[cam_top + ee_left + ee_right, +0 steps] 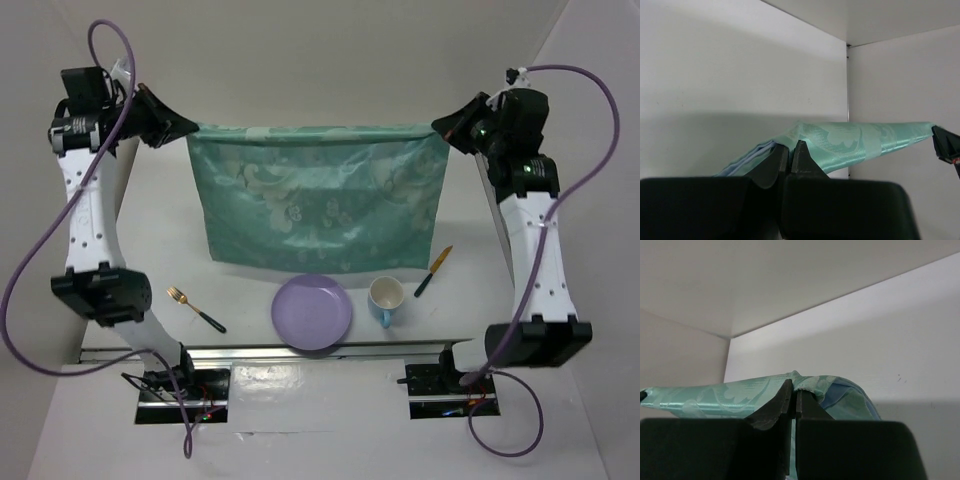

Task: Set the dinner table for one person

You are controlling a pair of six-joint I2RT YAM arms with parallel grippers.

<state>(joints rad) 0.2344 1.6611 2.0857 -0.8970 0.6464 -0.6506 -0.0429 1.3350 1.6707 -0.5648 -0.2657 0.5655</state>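
Right gripper point(793, 391): jaws pinched together on the cloth's upper edge
Placemat point(715, 397): green patterned cloth, stretched out to the left, blue underside showing on the right
Walls point(865, 330): plain white, meeting in a corner at left

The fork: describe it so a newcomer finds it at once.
On the dinner table, a green placemat hangs across the back. In front of its left corner, left of the purple plate, lies the fork. Its gold tines set it apart from the orange-bladed knife right of the mug.
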